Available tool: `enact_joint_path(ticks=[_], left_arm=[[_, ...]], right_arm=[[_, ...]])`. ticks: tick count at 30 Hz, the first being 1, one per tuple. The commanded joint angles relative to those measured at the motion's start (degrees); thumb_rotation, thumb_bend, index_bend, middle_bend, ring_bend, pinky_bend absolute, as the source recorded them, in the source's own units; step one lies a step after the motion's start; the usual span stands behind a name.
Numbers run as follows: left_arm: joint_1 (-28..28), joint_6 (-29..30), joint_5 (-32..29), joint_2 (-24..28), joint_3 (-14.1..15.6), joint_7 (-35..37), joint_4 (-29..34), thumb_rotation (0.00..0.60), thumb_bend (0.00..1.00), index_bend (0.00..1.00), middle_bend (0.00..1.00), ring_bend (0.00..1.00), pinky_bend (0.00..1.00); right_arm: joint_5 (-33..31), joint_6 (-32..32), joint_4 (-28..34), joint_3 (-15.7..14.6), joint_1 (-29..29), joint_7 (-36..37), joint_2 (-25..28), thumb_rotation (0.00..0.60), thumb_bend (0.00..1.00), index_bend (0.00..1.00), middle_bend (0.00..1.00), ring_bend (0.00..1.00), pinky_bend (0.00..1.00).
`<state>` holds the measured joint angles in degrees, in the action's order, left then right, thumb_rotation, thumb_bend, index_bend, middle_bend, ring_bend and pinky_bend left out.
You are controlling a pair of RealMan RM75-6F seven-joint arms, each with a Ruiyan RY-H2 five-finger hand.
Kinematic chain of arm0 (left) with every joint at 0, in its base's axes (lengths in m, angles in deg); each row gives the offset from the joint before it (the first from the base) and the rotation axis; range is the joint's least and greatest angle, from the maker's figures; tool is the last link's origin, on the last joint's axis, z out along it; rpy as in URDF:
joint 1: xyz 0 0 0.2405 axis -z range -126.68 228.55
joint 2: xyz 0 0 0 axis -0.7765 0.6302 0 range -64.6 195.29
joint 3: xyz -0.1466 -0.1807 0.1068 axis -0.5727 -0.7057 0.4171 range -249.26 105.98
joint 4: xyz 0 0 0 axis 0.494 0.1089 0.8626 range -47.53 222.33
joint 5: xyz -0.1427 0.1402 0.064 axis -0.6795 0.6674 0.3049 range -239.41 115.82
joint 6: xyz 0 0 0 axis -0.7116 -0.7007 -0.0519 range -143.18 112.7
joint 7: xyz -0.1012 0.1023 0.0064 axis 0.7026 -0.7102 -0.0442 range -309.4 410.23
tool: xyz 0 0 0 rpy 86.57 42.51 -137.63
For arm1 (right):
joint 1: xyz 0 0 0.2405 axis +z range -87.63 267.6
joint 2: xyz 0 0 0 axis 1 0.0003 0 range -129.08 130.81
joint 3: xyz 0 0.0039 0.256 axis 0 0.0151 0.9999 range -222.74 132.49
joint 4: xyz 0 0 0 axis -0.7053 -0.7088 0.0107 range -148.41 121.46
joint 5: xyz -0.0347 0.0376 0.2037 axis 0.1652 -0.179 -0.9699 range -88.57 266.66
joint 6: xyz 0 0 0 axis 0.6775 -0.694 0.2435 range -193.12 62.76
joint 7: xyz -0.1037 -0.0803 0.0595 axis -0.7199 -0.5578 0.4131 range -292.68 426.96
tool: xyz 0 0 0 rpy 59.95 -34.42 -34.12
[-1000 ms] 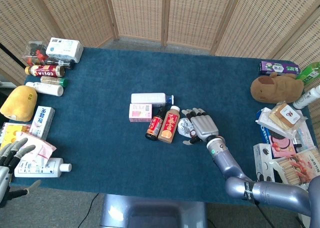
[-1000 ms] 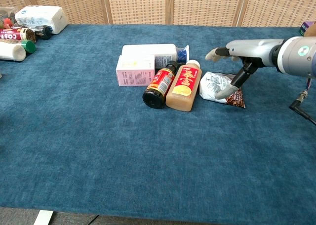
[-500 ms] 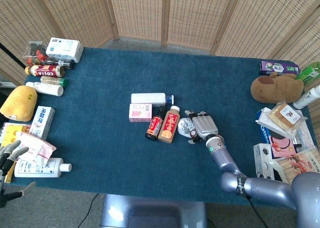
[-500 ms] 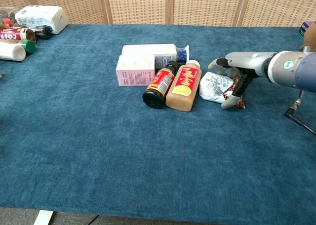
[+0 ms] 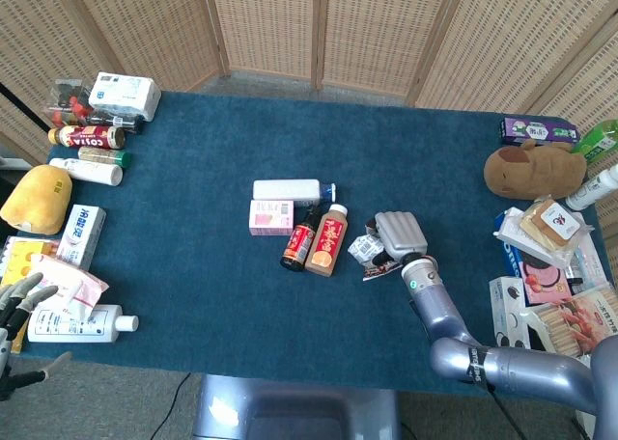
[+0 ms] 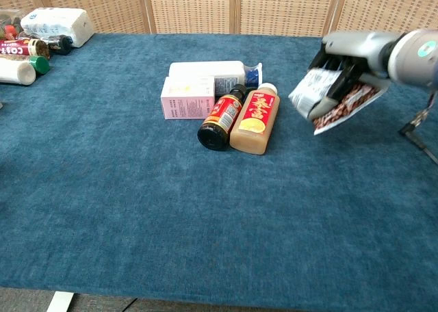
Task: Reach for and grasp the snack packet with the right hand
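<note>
My right hand holds the snack packet clear above the table; my left hand hangs open.

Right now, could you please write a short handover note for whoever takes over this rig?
Right hand: grips the snack packet, lifted clear of the table, right of the bottles.
Left hand: open, holding nothing, at the table's near left edge.
Done: reach and grasp.
Left: nothing on the grasp itself; keep the hold firm, as the packet hangs tilted below the fingers.
</note>
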<state>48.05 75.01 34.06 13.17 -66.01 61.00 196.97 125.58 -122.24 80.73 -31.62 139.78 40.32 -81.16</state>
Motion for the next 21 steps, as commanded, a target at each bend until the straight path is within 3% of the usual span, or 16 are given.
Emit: enact_joint_path(ticks=[1,11,21], left_arm=[[0.20,-0.36,0.41,-0.25,0.15,-0.09,0.14,0.600,0.23,0.18,0.02,0.00,0.00],[0.47,-0.52,1.03,-0.69,0.16,-0.02,-0.05,0.600,0.23,0.18,0.02,0.00,0.00],[0.47,-0.38,1.50,-0.99,0.28,-0.24,0.08,0.600,0.23,0.18,0.02,0.00,0.00]], right_arm=[[2.72,-4.77,6.82,2.23,-2.70,2.47,5.10,0.600,0.01,0.79,1.00,1.00,0.96],[6.46,-11.22,18.45,7.64,-6.81,8.80,12.88,0.600,0.00,0.77,1.00,1.00,0.96],[10.09,-14.55,23.11,8.57,-9.16,11.11,15.17,0.600,0.00,0.77,1.00,1.00,0.96]])
